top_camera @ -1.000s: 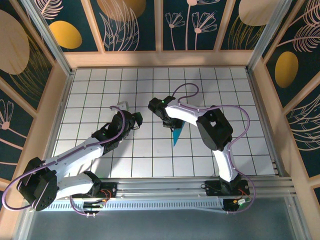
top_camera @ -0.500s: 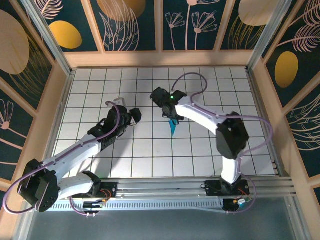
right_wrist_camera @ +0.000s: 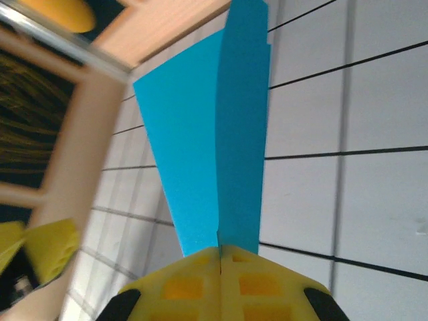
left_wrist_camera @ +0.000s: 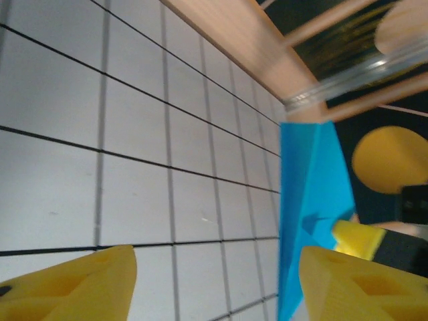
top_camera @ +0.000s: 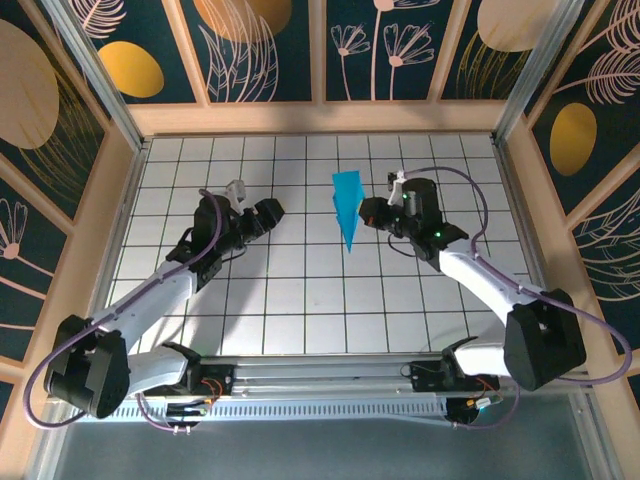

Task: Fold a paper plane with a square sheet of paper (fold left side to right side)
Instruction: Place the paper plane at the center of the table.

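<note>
White grid table (top_camera: 300, 310), botanical wall panels (top_camera: 268, 60)

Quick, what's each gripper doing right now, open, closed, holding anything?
Left gripper: open, empty.
Right gripper: closed on the paper plane.

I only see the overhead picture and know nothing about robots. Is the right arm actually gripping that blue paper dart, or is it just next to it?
Observer: Gripping. The right wrist camera shows the right arm's yellow fingertips pressed together on the paper plane, jaws shut.
Operator: Is the paper one flat layer?
Observer: No. Up close, two faces meet along a lengthwise crease, one shaded darker.
Operator: Is the other arm holding anything?
Observer: No. Its wrist camera shows the left arm's yellow fingertips apart, with bare table between them.
</note>
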{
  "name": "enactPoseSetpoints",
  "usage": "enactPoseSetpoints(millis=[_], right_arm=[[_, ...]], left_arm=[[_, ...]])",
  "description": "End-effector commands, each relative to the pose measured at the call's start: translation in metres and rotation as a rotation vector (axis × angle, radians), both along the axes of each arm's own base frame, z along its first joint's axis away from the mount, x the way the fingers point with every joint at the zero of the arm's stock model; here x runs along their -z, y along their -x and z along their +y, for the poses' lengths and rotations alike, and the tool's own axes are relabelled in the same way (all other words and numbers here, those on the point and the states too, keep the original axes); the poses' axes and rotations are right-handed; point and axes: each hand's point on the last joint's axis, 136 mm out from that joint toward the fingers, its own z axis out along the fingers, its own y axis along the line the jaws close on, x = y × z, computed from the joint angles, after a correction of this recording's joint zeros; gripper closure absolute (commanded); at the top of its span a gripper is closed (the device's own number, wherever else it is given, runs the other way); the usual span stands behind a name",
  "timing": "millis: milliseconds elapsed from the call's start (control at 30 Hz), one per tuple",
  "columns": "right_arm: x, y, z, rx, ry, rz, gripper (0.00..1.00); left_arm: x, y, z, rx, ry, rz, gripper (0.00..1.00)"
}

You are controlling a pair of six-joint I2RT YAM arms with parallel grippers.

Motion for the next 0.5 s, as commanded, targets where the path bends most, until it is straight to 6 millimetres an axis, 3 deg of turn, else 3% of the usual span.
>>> enactPoseSetpoints(millis=[0, 267, 467], right_arm=[[-0.043, 0.021, 0.024, -0.255, -0.226, -0.133, 1.0], [-0.012, 0.029, 0.036, -0.355, -0.299, -0.061, 1.0], [-0.005, 0.027, 0.037, -0.355, -0.3, -0.047, 1.0]], left_arm=[[-0.016, 0.004, -0.029, 0.167, 0.109, -0.03, 0.42], [-0.014, -0.005, -0.055, 0.295, 0.136, -0.012, 0.48], [-0.011, -0.006, -0.062, 0.325, 0.132, -0.006, 0.48]])
